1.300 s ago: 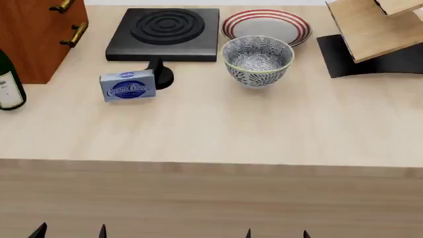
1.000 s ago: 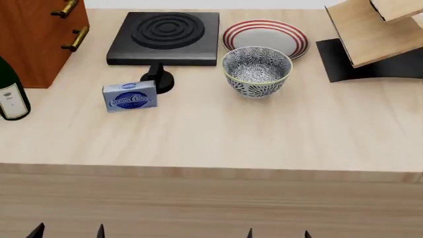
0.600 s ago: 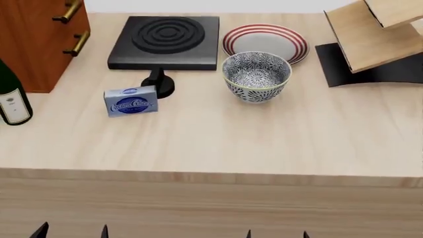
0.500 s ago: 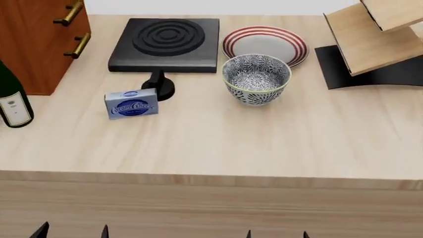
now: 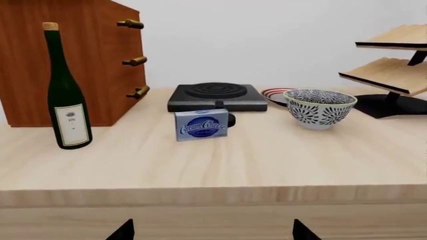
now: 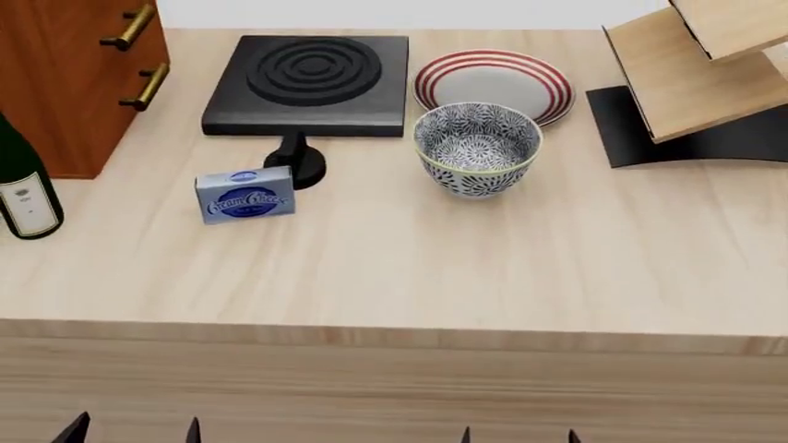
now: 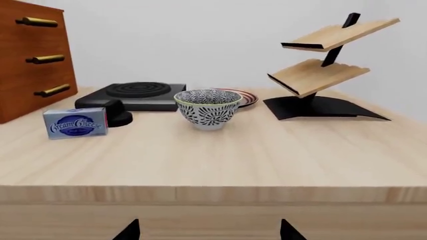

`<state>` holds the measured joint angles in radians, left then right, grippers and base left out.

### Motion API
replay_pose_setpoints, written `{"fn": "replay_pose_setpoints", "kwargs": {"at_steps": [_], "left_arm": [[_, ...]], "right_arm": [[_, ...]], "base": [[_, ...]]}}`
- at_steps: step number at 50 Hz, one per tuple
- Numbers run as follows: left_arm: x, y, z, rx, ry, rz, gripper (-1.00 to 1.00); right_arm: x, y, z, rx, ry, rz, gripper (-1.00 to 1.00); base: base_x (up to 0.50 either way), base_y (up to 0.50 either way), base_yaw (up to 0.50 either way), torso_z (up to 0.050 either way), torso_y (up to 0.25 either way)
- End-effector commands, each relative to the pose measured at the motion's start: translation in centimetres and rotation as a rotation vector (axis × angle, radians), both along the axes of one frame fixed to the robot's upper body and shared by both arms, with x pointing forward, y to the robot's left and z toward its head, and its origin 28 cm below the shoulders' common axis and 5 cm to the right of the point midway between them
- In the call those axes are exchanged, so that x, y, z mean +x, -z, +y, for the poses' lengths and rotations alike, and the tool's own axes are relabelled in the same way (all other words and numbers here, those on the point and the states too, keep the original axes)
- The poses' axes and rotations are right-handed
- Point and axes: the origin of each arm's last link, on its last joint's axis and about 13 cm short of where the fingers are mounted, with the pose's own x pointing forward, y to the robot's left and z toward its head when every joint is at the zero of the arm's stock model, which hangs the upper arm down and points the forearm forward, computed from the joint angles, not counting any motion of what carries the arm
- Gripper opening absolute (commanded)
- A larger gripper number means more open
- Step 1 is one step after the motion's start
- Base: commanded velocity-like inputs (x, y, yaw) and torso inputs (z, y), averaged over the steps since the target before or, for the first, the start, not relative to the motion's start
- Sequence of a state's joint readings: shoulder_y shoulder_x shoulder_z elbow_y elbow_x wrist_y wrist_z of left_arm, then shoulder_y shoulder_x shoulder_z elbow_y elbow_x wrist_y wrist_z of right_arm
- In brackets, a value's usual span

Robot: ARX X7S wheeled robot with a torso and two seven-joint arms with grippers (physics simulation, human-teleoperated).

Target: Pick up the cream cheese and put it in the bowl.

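The cream cheese (image 6: 245,195), a silver-grey box with a blue oval logo, stands on its edge on the wooden table, left of centre; it also shows in the left wrist view (image 5: 201,125) and the right wrist view (image 7: 75,123). The bowl (image 6: 478,148), black-and-white patterned and empty, stands right of it, seen too in the left wrist view (image 5: 320,107) and the right wrist view (image 7: 207,108). My left gripper (image 6: 133,432) and right gripper (image 6: 519,436) are open and empty, low in front of the table's front edge, far from both things.
A black stove burner (image 6: 312,83) with a black knob (image 6: 297,160) sits behind the box. A red-ringed plate (image 6: 494,81) lies behind the bowl. A green wine bottle (image 6: 21,180) and wooden cabinet (image 6: 68,74) stand left. A wooden rack (image 6: 696,65) stands right.
The head view has shifted, so the table and its objects sit lower in the picture than before. The objects and both grippers have kept their places.
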<state>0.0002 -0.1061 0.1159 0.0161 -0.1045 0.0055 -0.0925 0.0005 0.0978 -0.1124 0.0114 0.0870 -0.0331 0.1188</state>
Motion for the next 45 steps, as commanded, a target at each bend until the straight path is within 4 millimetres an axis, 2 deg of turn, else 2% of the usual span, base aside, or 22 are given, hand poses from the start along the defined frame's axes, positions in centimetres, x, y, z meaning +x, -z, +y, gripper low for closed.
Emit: {"fn": "replay_pose_setpoints", "kwargs": {"at_steps": [1,8,13,18,40,45], "left_arm": [[-0.14,-0.25,0.09,-0.004,0.005,-0.003,1.00],[-0.17,-0.13,0.14,-0.013,0.001,-0.003,1.00],[-0.25,-0.14,0.21,-0.017,-0.001,-0.008,1.00],[-0.13,-0.44,0.49,-0.016,-0.011,-0.012,1.00],[-0.16,-0.69,0.77,-0.015,-0.021,-0.018,1.00],[-0.35,-0.94,0.90,-0.013,-0.023,-0.028,1.00]], "right_arm": [[-0.17,-0.11,0.03,-0.012,0.006,-0.019,1.00],[-0.11,-0.12,-0.10,0.004,0.000,-0.010,1.00],[-0.18,-0.02,-0.05,-0.001,-0.002,-0.013,1.00],[-0.22,-0.28,-0.16,-0.005,0.035,-0.033,1.00],[-0.24,-0.32,-0.17,-0.016,0.033,-0.040,1.00],[-0.36,-0.61,-0.17,-0.012,0.042,-0.054,1.00]], "base": [[0.00,0.00,0.00,0.050,0.000],[-0.03,-0.14,0.00,0.044,0.000],[-0.10,-0.50,0.00,0.000,0.000],[0.04,0.01,0.00,0.000,0.000],[0.50,-0.03,0.00,0.000,0.000],[0.50,0.24,0.00,0.000,0.000]]}}
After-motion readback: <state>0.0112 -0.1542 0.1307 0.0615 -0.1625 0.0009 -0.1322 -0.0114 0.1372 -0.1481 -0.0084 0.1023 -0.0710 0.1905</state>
